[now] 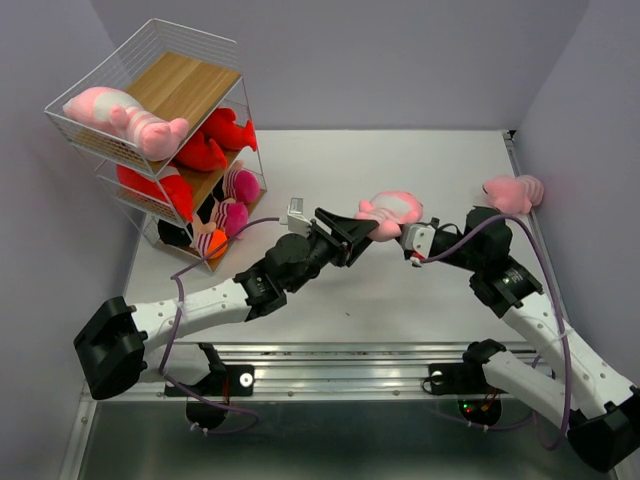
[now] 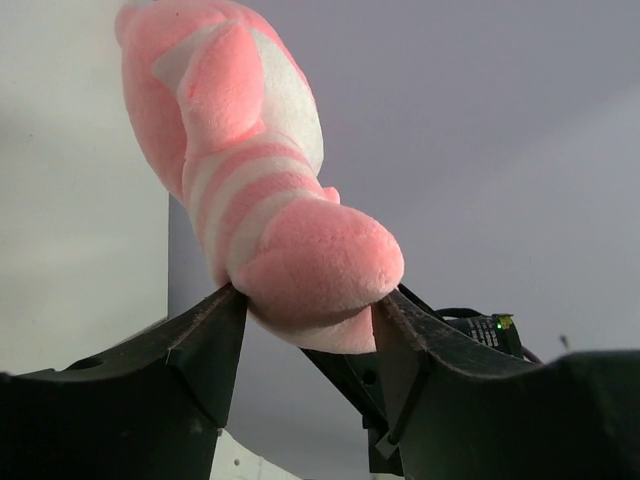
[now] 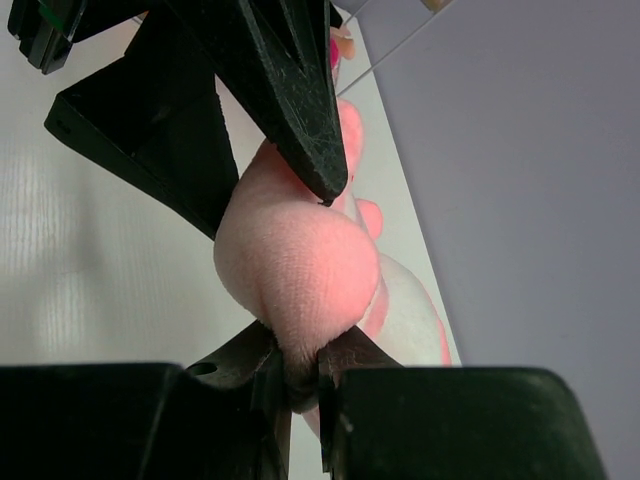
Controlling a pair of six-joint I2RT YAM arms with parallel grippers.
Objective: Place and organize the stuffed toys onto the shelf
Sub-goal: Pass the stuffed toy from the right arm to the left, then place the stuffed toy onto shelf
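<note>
A pink plush toy with white stripes hangs above the surface. The right end effector pinches it, and the left end effector is still part open around its rounded end.

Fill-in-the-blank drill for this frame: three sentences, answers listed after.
Only the right end effector grips one ___ striped toy. On the shelf, the big pink toy lies on the ___ tier. A loose pink toy lies on the table near its far ___ corner.
Missing: pink; top; right.
</note>
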